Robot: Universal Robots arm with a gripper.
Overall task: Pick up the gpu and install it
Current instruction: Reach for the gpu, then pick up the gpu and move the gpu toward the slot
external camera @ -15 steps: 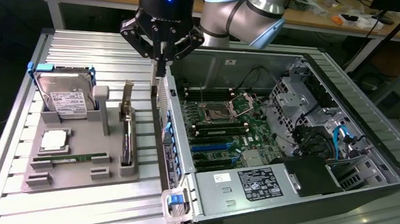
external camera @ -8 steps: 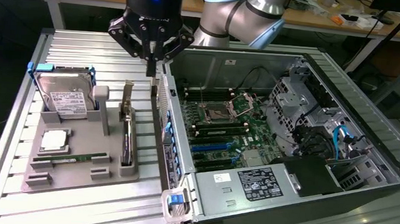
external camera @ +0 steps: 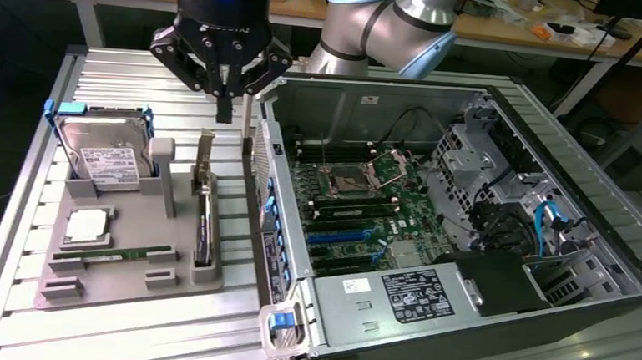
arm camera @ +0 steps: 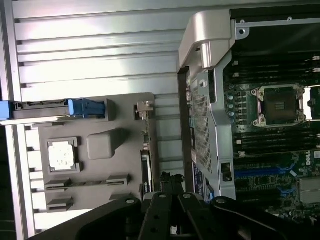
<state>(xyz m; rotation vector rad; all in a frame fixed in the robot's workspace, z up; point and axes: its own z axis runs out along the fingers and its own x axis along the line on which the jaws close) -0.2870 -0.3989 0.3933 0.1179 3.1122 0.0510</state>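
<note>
Closest to the wrist camera are the black links of the gripper (arm camera: 168, 177), whose fingers we see drawn together into one narrow tip with nothing held between them. That tip hangs point-down above the side of the grey holder (external camera: 140, 227) that faces the computer case (external camera: 359, 99). It is over or just beside the gpu (external camera: 203, 210); we cannot tell which, though it looks well clear of the card's top edge. We find the gpu standing on its long edge in a slot along that side of the holder, with its silvery bracket at the end level with the hard drive (external camera: 105, 157). We take it that the slot keeps the thin card upright so its upper edge is free for a pinch from above. On the exterior view's left, the same holder props the hard drive at a lean in its blue-ended carrier. It also lays the processor chip (external camera: 86, 226) flat in a shallow pocket and holds the green memory stick (external camera: 110, 257) on its long edge between slotted blocks, each part apart from the others. The case lies on its side on the ribbed metal table (external camera: 100, 334) with the cover off, so the motherboard (external camera: 381, 205) and its blue slots (external camera: 346, 236) face upward, open to an arm working from overhead. We judge the pick-up not yet made, since the card sits wholly in its slot.
</note>
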